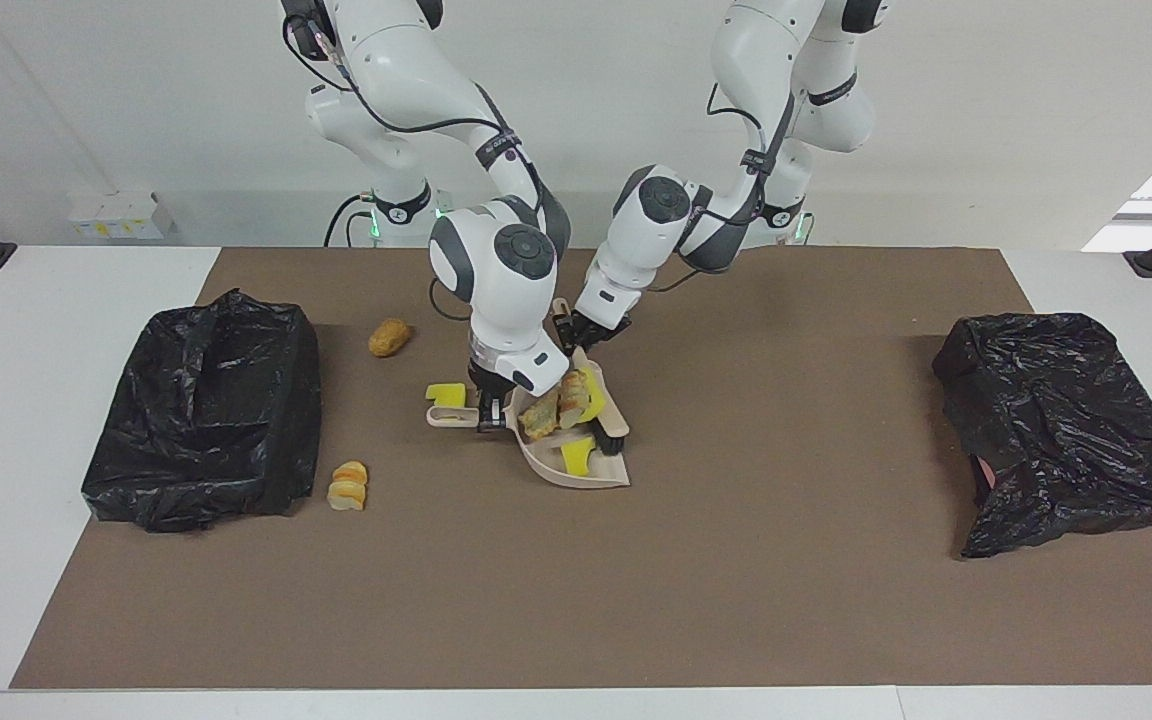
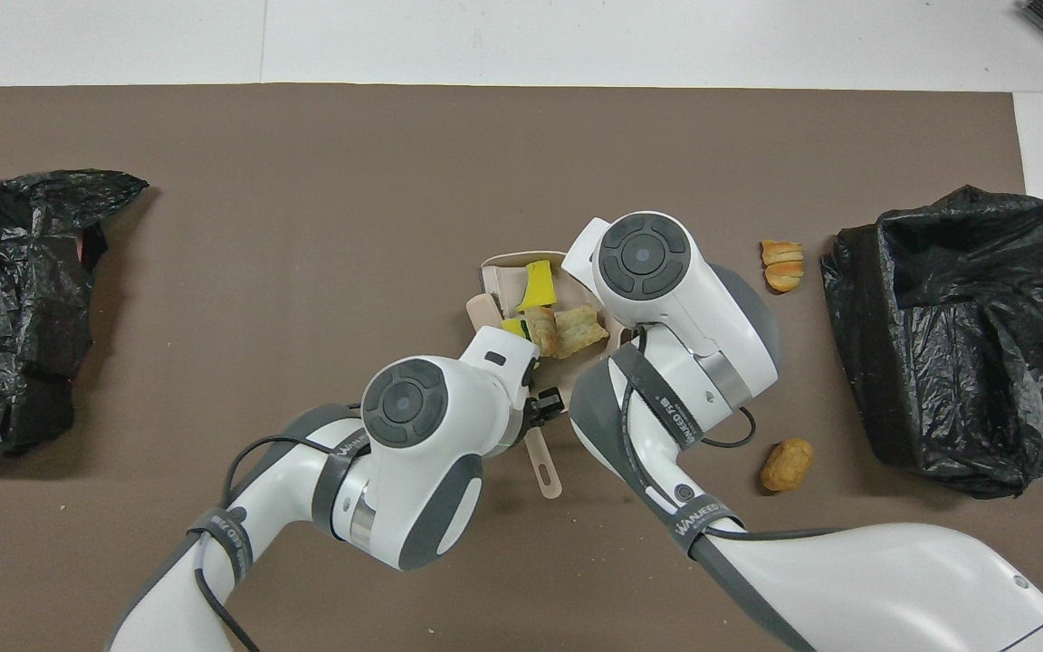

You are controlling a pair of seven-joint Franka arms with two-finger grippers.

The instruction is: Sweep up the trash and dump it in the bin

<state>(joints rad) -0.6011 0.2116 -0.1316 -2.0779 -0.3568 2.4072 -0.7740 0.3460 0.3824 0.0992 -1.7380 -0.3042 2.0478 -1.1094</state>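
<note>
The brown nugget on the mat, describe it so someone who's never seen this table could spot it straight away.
Start at the open black bin bag at the right arm's end of the table. The brown nugget lies alone on the brown mat beside the bag's robot-side corner, nearer the robots than the dustpan. It is plain golden-brown and oval, unlike the striped bread piece and yellow sponge chunk.
</note>
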